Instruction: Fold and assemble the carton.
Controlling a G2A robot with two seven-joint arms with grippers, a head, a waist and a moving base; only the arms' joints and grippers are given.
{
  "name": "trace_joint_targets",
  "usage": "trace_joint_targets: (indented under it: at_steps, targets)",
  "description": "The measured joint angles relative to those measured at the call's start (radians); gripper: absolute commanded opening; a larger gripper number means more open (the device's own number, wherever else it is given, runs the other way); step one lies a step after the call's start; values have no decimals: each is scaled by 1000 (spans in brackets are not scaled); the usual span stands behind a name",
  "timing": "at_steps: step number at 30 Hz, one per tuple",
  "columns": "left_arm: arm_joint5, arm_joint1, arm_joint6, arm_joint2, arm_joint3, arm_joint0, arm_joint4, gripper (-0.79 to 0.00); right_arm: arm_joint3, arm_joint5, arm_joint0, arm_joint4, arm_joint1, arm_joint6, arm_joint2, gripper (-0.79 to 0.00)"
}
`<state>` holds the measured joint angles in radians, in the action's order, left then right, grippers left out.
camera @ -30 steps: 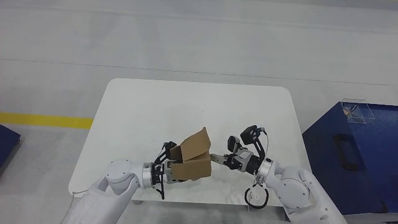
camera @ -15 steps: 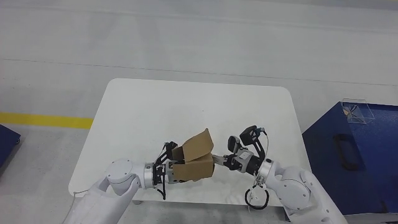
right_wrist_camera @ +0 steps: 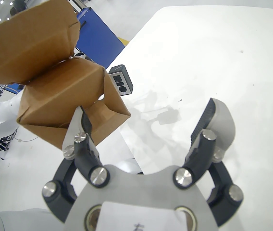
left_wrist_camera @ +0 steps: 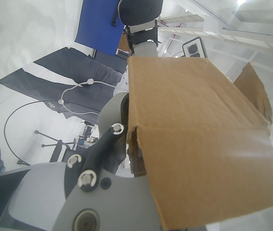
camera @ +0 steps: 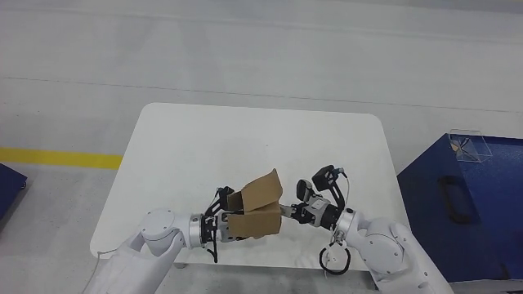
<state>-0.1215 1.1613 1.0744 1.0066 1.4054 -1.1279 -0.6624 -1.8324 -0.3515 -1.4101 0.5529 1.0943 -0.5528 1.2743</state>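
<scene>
The fingers (left_wrist_camera: 112,108) of the left gripper (camera: 221,220) are clenched on one wall of the brown carton (camera: 258,209), holding it well above the white tabletop (camera: 245,139) near its front edge. The fingers (right_wrist_camera: 219,118) of the right gripper (right_wrist_camera: 146,111) are spread wide and grasp nothing; one of them touches the carton's open end on the opposite side. The carton sits between the two grippers, its top flap raised at a tilt.
</scene>
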Motion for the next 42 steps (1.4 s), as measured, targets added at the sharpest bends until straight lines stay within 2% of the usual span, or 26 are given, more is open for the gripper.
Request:
trace_joint_targets:
  at_steps: [8,14,26,31,37,42]
  targets:
    - [3,1,10,1,-4,0,-12,-785,0,-12,-22,-21,-1,65,26,0]
    - [4,0,16,7,-8,-2,-25,-785,18,-12,-52,-43,-8,43,67,0]
    - [3,3,13,-4,-10,1,-19,-785,48,-10,-24,-45,2,47,-16,0]
    - [3,3,14,-5,-10,-1,-18,-785,50,-17,-28,-50,1,61,-9,0]
    - [9,3,13,-3,-11,-6,-23,-785,42,-40,-61,-80,-5,114,54,0]
    - [10,5,2,-8,-12,-3,-23,-785,-2,-61,-153,-109,-17,234,199,0]
